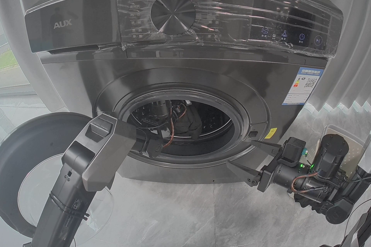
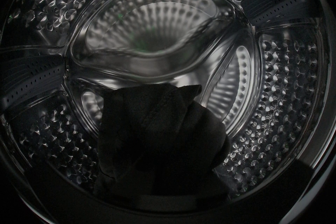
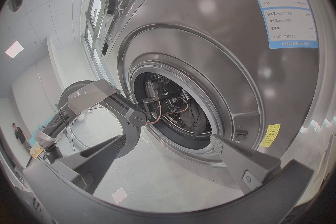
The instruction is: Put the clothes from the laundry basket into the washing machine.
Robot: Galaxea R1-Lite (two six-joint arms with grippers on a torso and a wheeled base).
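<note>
A: Whereabouts of the dark garment (image 2: 157, 144)?
B: Bunched low in the drum (image 2: 280, 95) of the washing machine (image 1: 216, 74), right in front of the left gripper (image 1: 181, 114), itself deep inside past the opening
A: Clamped on it or let go?
B: Cannot tell from any view
A: And the right gripper (image 1: 253, 159)?
B: Outside, low by the front panel, just below and right of the opening; fingers (image 1: 266, 145) spread wide, holding nothing
A: Door (image 1: 34, 151)?
B: Swung fully open on the left side
</note>
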